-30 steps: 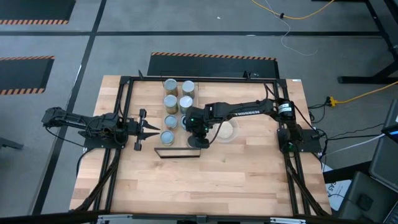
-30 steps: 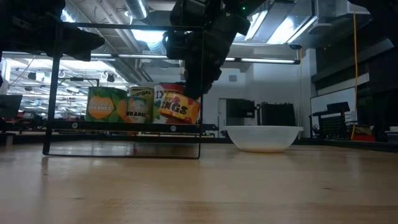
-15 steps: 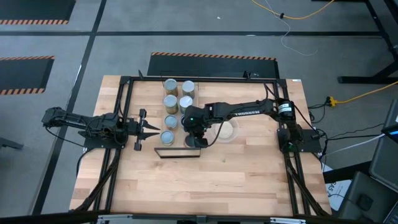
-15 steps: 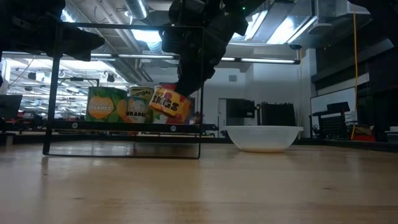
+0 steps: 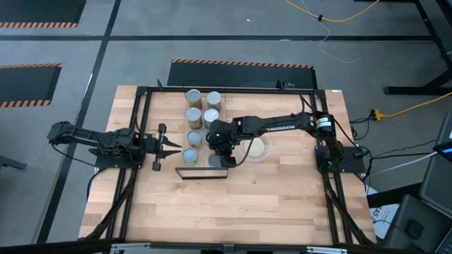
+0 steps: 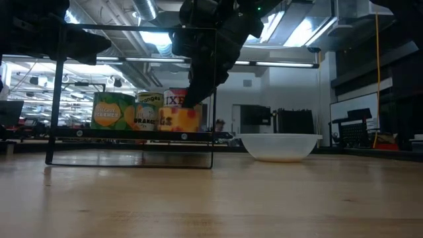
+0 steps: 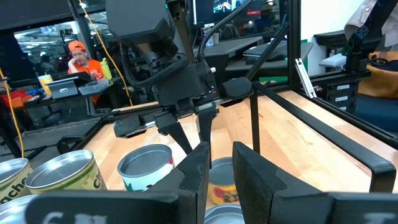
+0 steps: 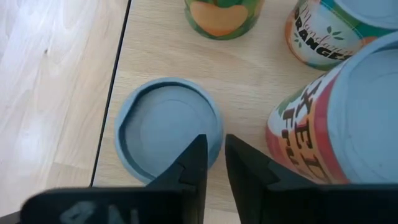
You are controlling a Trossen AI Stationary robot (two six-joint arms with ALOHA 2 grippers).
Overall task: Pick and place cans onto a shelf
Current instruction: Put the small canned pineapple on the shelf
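Several cans stand on the shelf (image 5: pixel 205 174), a light board in a thin black frame (image 6: pixel 213 92). The nearest can (image 5: pixel 215 161) has a pale-blue top (image 8: pixel 166 127) and an orange label (image 6: pixel 178 119). It stands upright on the board beside a green can (image 6: pixel 114 110) and an orange one (image 6: pixel 149 112). My right gripper (image 8: pixel 213 155) hangs just above it, pointing steeply down, its fingers a narrow gap apart astride the can's rim. My left gripper (image 5: pixel 176 146) waits level at the shelf's left side, fingers nearly together, holding nothing. My right gripper comes at the can's top rim (image 8: pixel 211 127) from above, slanting. One fingertip (image 8: pixel 198 152) is over the recessed top and the other (image 8: pixel 239 155) is outside the wall. I cannot tell whether either still touches the rim. The can rests on the shelf board.
A white bowl (image 5: pixel 258 149) sits on the table right of the shelf, close under the right arm (image 5: pixel 275 127). A tall red-labelled can (image 8: pixel 329 130) stands right next to the can under my gripper. The near half of the table (image 5: pixel 233 212) is bare wood. A person (image 7: pixel 78 56) sits beyond the table.
The orange-labelled can hung tilted from my right gripper over the shelf's near end. It has shifted slightly toward the table's left and come down, and it now stands upright on the board. The gripper has tipped a little but stayed over the same spot.
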